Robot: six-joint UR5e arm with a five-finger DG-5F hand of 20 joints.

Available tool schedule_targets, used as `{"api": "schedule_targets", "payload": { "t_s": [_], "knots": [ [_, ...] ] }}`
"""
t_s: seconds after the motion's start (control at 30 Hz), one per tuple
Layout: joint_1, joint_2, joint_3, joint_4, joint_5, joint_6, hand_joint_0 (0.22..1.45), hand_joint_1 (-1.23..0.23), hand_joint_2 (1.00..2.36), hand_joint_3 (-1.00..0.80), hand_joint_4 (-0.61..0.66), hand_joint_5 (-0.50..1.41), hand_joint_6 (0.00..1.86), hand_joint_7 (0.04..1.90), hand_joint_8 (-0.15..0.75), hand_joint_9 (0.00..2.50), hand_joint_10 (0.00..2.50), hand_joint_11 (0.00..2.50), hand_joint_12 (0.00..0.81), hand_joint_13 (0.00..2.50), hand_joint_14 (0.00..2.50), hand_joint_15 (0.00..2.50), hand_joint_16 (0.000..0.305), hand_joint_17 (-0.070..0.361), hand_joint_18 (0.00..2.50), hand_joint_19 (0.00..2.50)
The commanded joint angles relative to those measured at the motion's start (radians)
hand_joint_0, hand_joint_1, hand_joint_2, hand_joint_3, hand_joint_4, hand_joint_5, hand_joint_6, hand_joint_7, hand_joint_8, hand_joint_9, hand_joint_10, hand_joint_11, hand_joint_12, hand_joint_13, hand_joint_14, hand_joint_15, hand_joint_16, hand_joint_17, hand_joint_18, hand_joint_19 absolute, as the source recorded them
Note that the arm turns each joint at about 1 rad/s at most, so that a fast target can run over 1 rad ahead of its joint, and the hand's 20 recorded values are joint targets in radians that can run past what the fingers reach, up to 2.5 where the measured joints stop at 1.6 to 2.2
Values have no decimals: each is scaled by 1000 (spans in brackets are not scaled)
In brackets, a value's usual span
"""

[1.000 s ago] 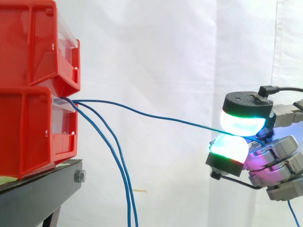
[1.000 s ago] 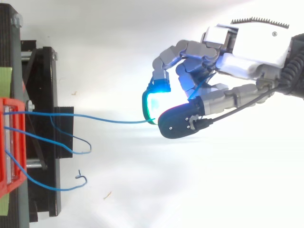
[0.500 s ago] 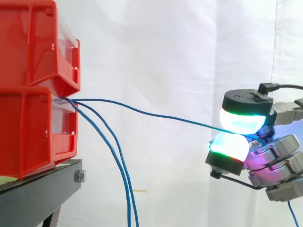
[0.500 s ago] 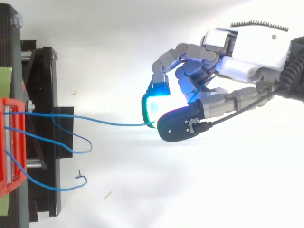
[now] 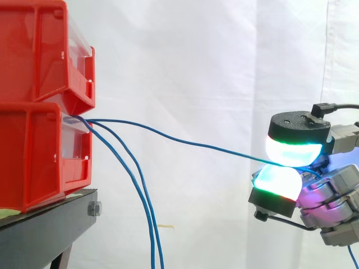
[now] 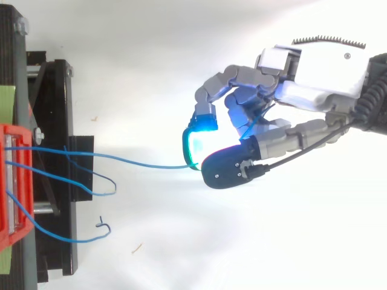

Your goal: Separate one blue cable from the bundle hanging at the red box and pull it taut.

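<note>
one blue cable [image 5: 185, 141] is already parted from the bundle: it runs from the front lip of the lower red box [image 5: 33, 151] across open air to the robot hand [image 6: 290, 90], which pinches it between two glowing pads [image 5: 291, 150], one pressed down on the other with the wire caught between. the other two blue cables [image 5: 140, 196] droop from the same lip, well apart from the held one. from where i stand the separating looks done and the tightening is in hand, since the held cable shows a shallow sag and isn't yet straight. the next move, i'd say, calls for drawing the hand away from the box while keeping the pinch firm, so the thin wire doesn't slip through the pads. all three cables come out of the lower box, but what's inside it is hidden, and so is the inside of the upper red box [image 5: 33, 50]. both sit on a black stand [image 5: 45, 230]
</note>
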Motion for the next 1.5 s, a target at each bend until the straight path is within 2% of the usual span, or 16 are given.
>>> {"api": "schedule_targets", "payload": {
  "t_s": [0.0,0.37,0.47,0.67,1.47],
  "knots": [
    [-1,1,0,0,1,-1,812,-819,1003,218,16,-223,980,1038,301,609,2500,1078,343,704,2500,1294,34,76,1147,1744],
    [1,0,0,0,1,-3,819,-818,1003,213,11,-223,979,1044,301,587,2500,1094,339,687,2500,1295,34,76,1128,1720],
    [-1,0,0,0,1,-1,820,-817,1003,214,9,-222,979,1039,300,508,2500,1094,341,673,2500,1336,34,76,1122,1718],
    [-1,0,0,0,1,-3,825,-820,1002,201,11,-221,979,1029,301,435,2500,1255,336,629,2500,1346,34,76,1081,1703],
    [-1,0,0,0,1,-1,830,-813,1006,208,4,-221,979,1058,305,389,2500,1227,342,590,2500,1391,34,76,1035,1599]
  ]
}}
